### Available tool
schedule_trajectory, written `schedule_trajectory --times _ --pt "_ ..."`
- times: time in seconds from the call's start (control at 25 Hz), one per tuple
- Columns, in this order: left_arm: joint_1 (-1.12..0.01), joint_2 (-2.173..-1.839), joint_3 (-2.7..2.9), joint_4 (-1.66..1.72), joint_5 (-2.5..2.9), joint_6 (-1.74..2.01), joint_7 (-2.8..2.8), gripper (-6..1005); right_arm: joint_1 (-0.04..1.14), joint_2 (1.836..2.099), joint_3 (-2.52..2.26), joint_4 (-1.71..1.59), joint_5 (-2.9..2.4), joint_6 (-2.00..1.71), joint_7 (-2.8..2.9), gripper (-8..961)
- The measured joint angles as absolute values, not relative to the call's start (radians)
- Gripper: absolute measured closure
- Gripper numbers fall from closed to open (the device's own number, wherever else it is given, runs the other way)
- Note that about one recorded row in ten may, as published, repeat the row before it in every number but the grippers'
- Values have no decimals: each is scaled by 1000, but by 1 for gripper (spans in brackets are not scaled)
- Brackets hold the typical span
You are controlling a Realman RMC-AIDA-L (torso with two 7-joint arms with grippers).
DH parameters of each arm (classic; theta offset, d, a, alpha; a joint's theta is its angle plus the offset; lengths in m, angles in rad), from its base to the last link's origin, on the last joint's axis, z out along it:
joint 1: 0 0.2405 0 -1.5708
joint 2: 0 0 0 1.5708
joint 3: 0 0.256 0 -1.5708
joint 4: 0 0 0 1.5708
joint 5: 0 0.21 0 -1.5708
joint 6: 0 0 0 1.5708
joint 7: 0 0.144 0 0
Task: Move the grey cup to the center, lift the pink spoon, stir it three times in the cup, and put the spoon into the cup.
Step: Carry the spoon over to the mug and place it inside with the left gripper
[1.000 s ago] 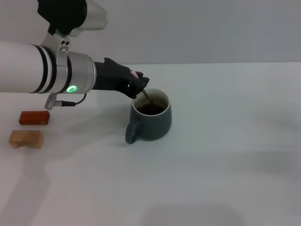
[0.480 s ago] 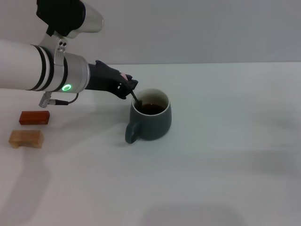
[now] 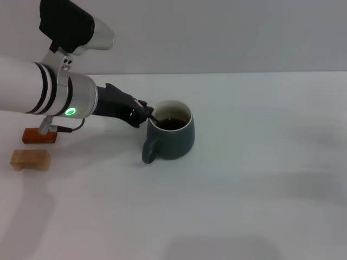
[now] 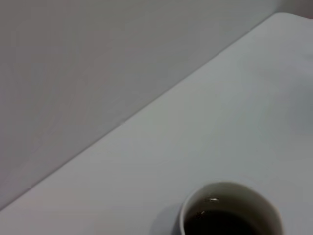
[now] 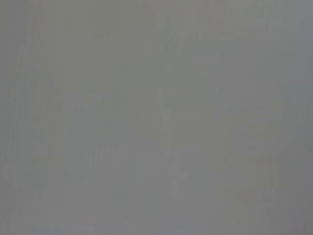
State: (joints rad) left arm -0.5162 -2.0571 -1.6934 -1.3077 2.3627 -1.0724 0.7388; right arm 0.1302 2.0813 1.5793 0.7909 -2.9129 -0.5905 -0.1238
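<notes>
left gripper (image 3: 145, 114) at cup (image 3: 172, 138) rim, pinching spoon (image 3: 155, 117) | spoon tip dips into dark liquid | cup mid-table (image 3: 260, 162), handle toward front-left | right gripper out of view

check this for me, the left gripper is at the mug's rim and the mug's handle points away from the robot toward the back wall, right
Not quite. In the head view the mug's handle points toward the robot, on the near left of the mug, not toward the back wall. The left gripper is at the mug's rim, as you say.
</notes>
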Motion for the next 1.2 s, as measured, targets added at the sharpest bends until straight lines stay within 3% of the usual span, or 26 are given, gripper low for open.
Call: schedule_trajectory --times 0.48,1.2 --pt "-490 -2061 -1672 -1380 2312 -1128 733 855 130 2080 1564 801 -2913 -590 -123 932" --pt "-562 -2063 -1615 -1260 2243 -945 742 854 92 2080 1562 834 -2912 -591 -124 933"
